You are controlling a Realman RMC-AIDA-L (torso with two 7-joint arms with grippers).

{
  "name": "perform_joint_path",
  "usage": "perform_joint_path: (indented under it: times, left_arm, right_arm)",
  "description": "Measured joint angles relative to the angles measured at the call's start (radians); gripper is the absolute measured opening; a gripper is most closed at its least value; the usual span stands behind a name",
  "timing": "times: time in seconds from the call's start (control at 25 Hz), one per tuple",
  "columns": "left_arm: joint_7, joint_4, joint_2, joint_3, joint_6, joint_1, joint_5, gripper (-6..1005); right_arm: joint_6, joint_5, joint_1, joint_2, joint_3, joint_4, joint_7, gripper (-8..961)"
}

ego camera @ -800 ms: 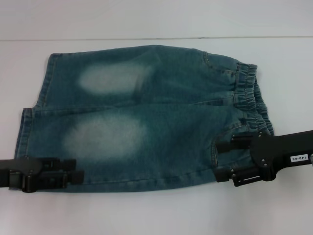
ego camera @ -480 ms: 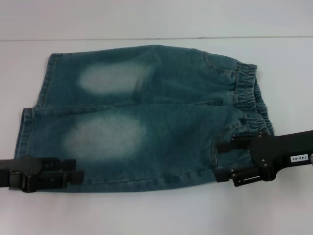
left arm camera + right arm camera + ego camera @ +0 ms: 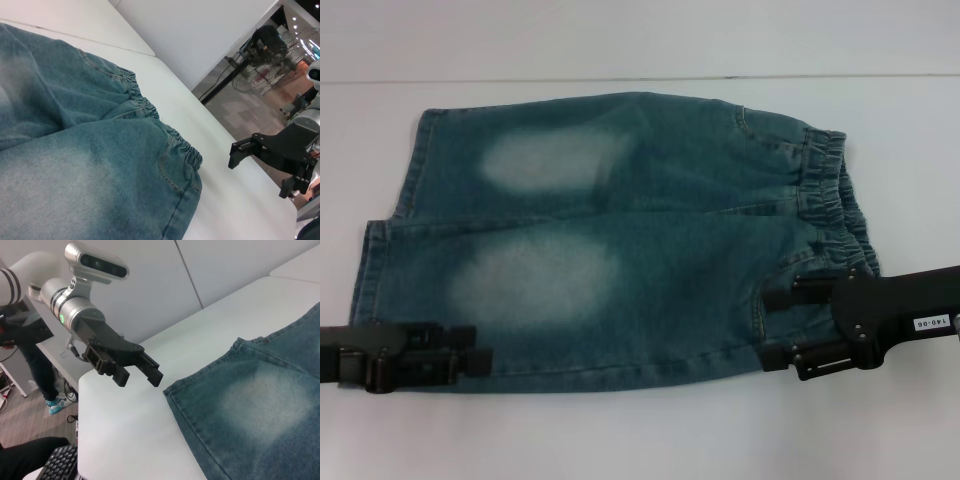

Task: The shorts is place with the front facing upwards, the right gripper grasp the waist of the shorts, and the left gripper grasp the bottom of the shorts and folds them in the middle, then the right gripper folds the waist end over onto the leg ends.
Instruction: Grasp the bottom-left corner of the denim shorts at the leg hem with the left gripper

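Observation:
Blue denim shorts (image 3: pixel 620 240) lie flat on the white table (image 3: pixel 640 440), front side up. The elastic waist (image 3: pixel 835 200) points right and the leg hems (image 3: pixel 370 280) point left. My left gripper (image 3: pixel 480 345) is at the near left corner, over the lower leg's hem, with its fingers apart. The right wrist view shows this gripper (image 3: pixel 139 381) open, just off the hem edge of the shorts (image 3: pixel 260 405). My right gripper (image 3: pixel 768 331) stands open over the near waist corner by the pocket. It also appears in the left wrist view (image 3: pixel 259 176), beyond the waistband (image 3: pixel 187 150).
A seam (image 3: pixel 620 78) runs across the table behind the shorts. Bare table lies in front of the shorts and to their right. Off the table's edge, a keyboard (image 3: pixel 57 465) and a floor fan (image 3: pixel 260 75) show in the wrist views.

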Motion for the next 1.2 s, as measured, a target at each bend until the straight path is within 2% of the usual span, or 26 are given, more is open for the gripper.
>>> perform_joint_path:
  times: [0.2, 0.52, 0.56, 0.64, 0.96, 1.2]
  left_arm:
    - [-0.010, 0.000, 0.002, 0.000, 0.004, -0.002, 0.000, 651]
    - [-0.128, 0.017, 0.027, -0.014, 0.023, -0.017, 0.000, 643]
    - [-0.189, 0.035, 0.038, -0.016, 0.022, -0.023, 0.004, 642]
    - [-0.238, 0.051, 0.045, -0.023, 0.015, -0.029, 0.019, 641]
    - [-0.460, 0.036, 0.091, -0.149, -0.045, -0.083, 0.218, 633]
    - [-0.514, 0.028, 0.102, -0.149, -0.084, -0.112, 0.339, 628]
  right_arm:
    - [-0.001, 0.000, 0.000, 0.000, 0.005, -0.003, 0.001, 911]
    - [-0.003, 0.006, -0.003, 0.000, 0.010, -0.009, 0.003, 912]
    - [-0.004, 0.006, -0.002, 0.000, 0.011, -0.009, 0.003, 912]
    - [-0.004, 0.006, -0.002, 0.000, 0.011, -0.009, 0.003, 912]
    - [0.000, 0.006, 0.000, -0.003, 0.011, -0.011, -0.011, 911]
    - [0.004, 0.005, 0.017, -0.005, 0.011, -0.011, -0.023, 911]
